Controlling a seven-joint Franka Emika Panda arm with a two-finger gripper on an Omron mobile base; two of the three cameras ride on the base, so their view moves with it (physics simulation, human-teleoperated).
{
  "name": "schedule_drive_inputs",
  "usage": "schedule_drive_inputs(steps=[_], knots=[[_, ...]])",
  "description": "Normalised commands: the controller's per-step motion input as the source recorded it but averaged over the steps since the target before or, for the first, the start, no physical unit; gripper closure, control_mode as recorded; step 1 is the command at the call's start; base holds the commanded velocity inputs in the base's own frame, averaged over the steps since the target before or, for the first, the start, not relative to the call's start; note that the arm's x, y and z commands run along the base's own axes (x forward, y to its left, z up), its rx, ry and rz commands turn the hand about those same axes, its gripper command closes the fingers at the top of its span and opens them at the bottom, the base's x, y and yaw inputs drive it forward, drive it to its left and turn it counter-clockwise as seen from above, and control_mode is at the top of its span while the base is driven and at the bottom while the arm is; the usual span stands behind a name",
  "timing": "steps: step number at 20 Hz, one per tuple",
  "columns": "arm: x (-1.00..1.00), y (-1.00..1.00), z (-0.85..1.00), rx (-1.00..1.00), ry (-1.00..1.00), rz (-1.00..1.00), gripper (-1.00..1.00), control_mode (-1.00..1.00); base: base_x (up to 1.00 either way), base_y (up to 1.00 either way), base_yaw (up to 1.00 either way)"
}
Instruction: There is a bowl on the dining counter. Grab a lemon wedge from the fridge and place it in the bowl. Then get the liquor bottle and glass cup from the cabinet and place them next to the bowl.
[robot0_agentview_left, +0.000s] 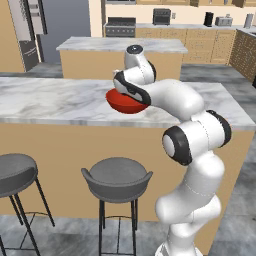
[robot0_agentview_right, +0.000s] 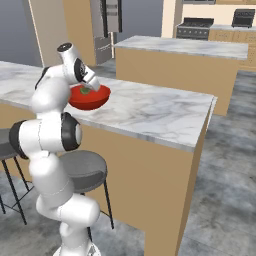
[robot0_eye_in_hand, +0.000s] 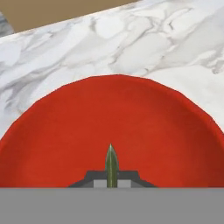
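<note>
Gripper (robot0_eye_in_hand: 112, 183) is pinched tight on a thin green lemon wedge (robot0_eye_in_hand: 111, 164), with the red bowl (robot0_eye_in_hand: 131, 127) right below it on the marble surface (robot0_eye_in_hand: 87, 48).

1. I saw the dining counter (robot0_agentview_right: 150, 112) bare across its marble top on both sides of the red bowl (robot0_agentview_left: 125, 103), leaving wide room to reach.
2. The bowl's rim stood as the one raised obstacle there.
3. Two grey stools (robot0_agentview_left: 116, 176) stood below the counter's near edge, blocking low approaches.
4. A shorter marble block (robot0_agentview_left: 122, 46) stood well behind, across an open aisle.
</note>
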Motion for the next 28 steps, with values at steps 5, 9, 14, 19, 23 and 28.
schedule_drive_inputs(steps=[5, 9, 14, 19, 23, 28], knots=[[0.51, 0.11, -0.31, 0.00, 0.05, 0.00, 1.00, -1.00, 0.00, 0.00, 0.00], [0.52, 0.03, -0.31, 0.00, 0.04, 0.00, 1.00, -1.00, 0.00, 0.00, 0.00], [0.19, 0.00, -0.20, 0.00, 0.01, 0.00, 1.00, -1.00, 0.00, 0.00, 0.00], [0.00, 0.00, -0.02, 0.00, 0.00, -0.01, -1.00, -1.00, 0.00, 0.00, 0.00], [0.00, 0.00, 0.01, 0.00, 0.00, -0.02, -1.00, -1.00, 0.00, 0.00, 0.00], [-0.30, -0.19, 0.53, 0.06, -0.12, -0.02, -1.00, -1.00, 0.00, 0.00, 0.00]])
